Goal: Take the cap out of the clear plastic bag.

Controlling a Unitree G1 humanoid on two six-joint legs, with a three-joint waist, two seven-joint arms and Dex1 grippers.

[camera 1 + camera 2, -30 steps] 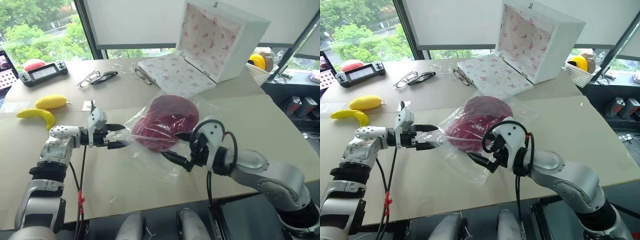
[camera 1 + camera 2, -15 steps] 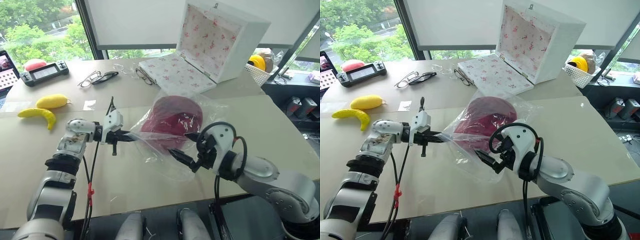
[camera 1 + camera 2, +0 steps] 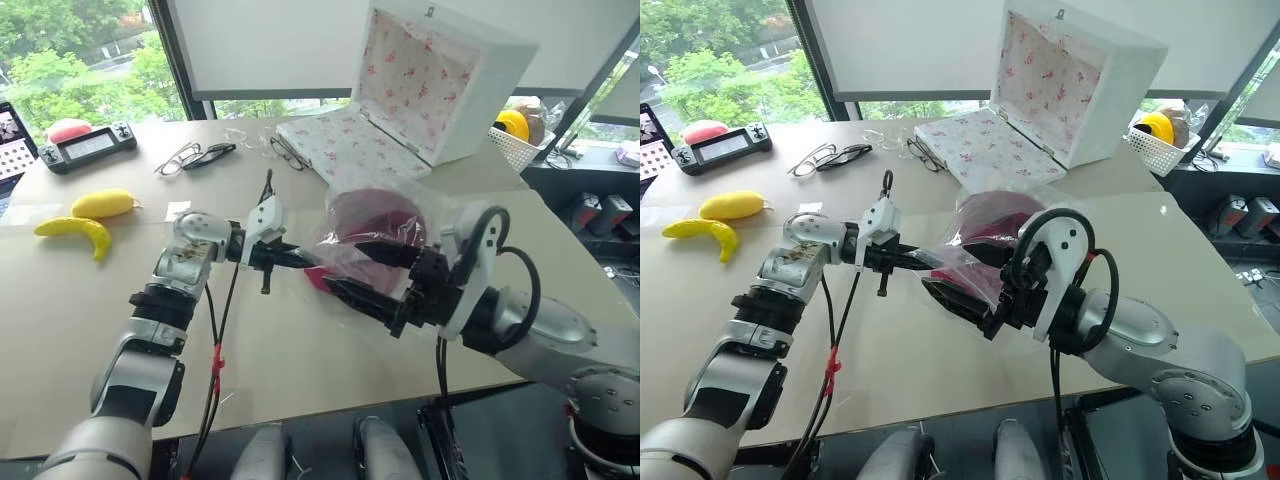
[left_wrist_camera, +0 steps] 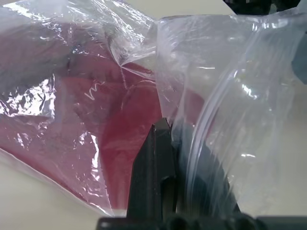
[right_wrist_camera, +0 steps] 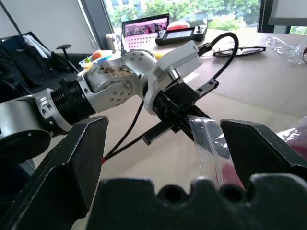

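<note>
The dark red cap (image 3: 368, 213) lies inside the clear plastic bag (image 3: 345, 250), which is lifted off the beige table at its left end. My left gripper (image 3: 298, 261) is shut on the bag's crinkled edge (image 5: 207, 140); in the left wrist view its black fingers (image 4: 156, 158) pinch the plastic with the cap (image 4: 120, 115) just behind. My right gripper (image 3: 360, 275) stands wide open right against the bag's near side, pointing at the left gripper. Both fingers show in front of the bag. I cannot tell whether either is inside the bag.
An open white box (image 3: 430, 90) with floral lining stands behind the bag. Glasses (image 3: 195, 154) and a game controller (image 3: 88, 144) lie at the back left, a banana (image 3: 72, 231) and a yellow fruit (image 3: 100, 203) at the left. A white basket (image 3: 520, 135) sits far right.
My left gripper shut on the bag's edge and carried it right and upward, lifting that end. My right gripper, still open, rose and now meets the bag.
</note>
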